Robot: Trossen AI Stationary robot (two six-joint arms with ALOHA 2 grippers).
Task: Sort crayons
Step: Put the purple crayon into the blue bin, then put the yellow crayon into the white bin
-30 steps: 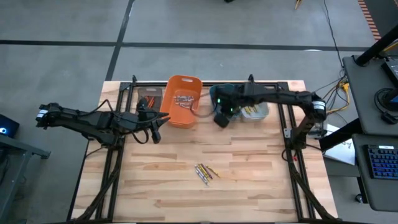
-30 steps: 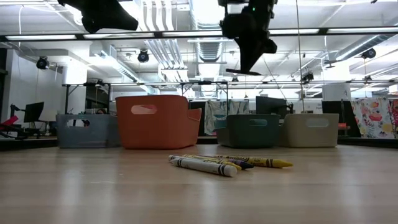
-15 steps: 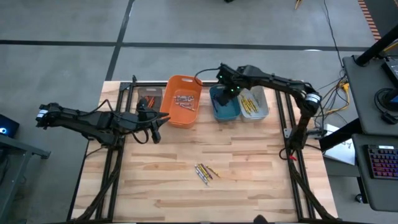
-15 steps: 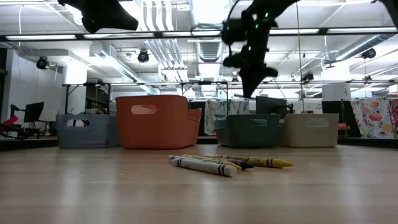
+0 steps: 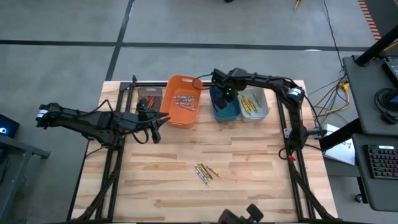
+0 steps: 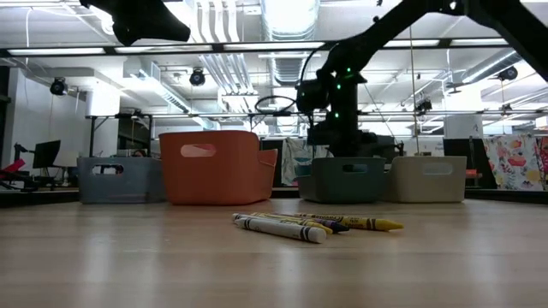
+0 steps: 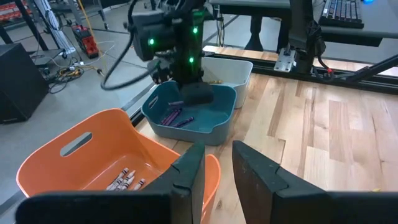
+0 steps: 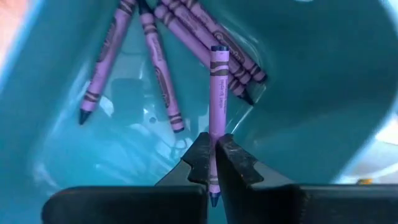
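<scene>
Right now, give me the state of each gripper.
Left gripper: fingers slightly apart, holding nothing, beside the orange bin.
Right gripper: shut on a purple crayon, over the teal bin.

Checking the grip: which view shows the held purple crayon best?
Right wrist view: purple crayon pinched in the right gripper, over the teal bin. The high, low and left wrist views show only that gripper above the bin.

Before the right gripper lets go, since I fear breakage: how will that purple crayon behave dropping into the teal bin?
The purple crayon looks stiff, thin and light, so it probably lands unharmed. Being round, it may roll across the teal bin toward the other purple crayons. The right gripper pinches it near its middle, but it could still tilt on release.
</scene>
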